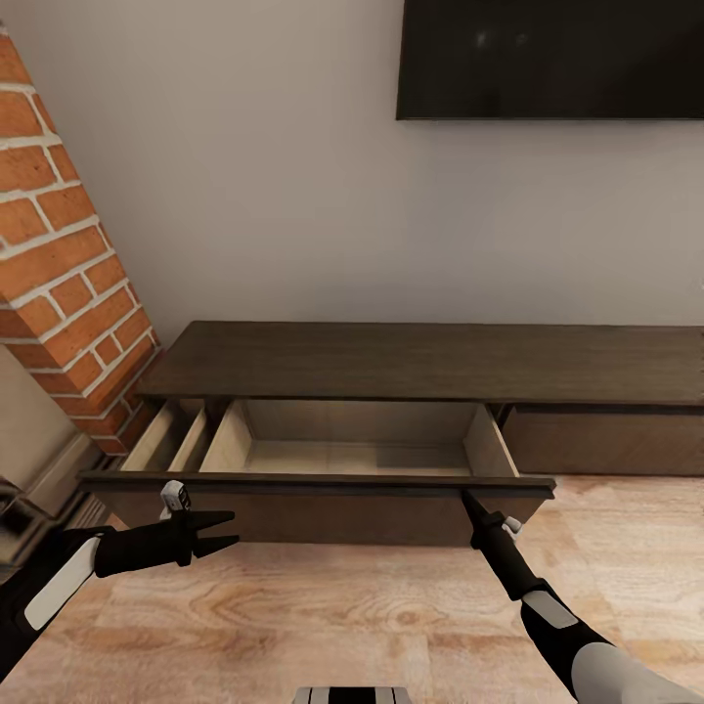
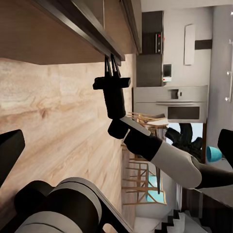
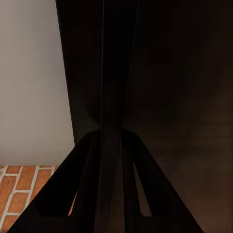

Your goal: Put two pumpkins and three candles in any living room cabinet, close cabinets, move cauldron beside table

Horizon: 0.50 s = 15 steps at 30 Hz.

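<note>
Head view: your right gripper has its fingers pinched together, tips touching the open drawer's front edge on the cabinet. Left gripper hangs released below that front. Drawer looks empty; loading and closing remain.

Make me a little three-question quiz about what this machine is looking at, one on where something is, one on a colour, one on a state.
1. Where is the right claw?
A. At the open drawer's front edge
B. On the brick wall
C. On the cabinet top

2. What colour is the drawer's inside?
A. Black
B. Pale wood
C. Red

3. What state is the cabinet's wide drawer in?
A. Shut
C. Removed and lying on the floor
B. Pulled out, nothing visible inside

Answers: 1 A, the head view shows its tip meeting the drawer's front lip. 2 B, the panels look light tan. 3 B, the drawer stands out from the dark cabinet with its floor bare.
</note>
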Tool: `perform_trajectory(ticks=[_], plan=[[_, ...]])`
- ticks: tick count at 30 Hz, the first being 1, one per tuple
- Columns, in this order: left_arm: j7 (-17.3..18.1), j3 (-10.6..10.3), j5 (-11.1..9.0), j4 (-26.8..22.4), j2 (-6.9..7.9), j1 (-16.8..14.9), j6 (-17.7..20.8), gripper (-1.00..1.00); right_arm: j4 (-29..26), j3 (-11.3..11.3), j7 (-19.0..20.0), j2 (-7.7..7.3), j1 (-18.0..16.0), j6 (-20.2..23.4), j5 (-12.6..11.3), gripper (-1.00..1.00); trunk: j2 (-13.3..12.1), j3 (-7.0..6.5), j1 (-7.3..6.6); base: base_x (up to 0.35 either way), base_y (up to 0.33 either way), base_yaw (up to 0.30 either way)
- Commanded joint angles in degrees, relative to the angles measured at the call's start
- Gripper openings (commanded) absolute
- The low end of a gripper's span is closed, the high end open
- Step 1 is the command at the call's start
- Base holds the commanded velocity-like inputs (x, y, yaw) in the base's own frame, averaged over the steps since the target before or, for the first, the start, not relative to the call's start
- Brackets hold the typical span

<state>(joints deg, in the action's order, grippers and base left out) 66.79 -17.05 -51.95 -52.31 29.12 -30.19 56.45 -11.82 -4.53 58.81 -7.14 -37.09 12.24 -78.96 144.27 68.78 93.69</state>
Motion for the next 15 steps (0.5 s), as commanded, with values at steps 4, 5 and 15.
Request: perform_trajectory(ticks=[4, 5, 15], plan=[[0.1, -0.17, -0.27, 0.0, 0.06, -0.05, 0.33, 1.0, 0.13, -0.21, 0.08, -0.07, 0.02, 0.24, -0.58, -1.0, 0.02, 0.06, -0.01, -0.086, 0.004, 0.0], [0.1, -0.17, -0.26, 0.0, 0.06, -0.05, 0.33, 1.0, 0.13, -0.21, 0.08, -0.07, 0.01, 0.24, -0.58, -1.0, 0.02, 0.06, -0.01, -0.052, 0.005, 0.0], [0.1, -0.17, -0.27, 0.01, 0.06, -0.05, 0.33, 1.0, 0.13, -0.21, 0.08, -0.07, 0.02, 0.24, -0.62, -1.0, 0.02, 0.06, -0.01, -0.096, 0.001, 0.0]])
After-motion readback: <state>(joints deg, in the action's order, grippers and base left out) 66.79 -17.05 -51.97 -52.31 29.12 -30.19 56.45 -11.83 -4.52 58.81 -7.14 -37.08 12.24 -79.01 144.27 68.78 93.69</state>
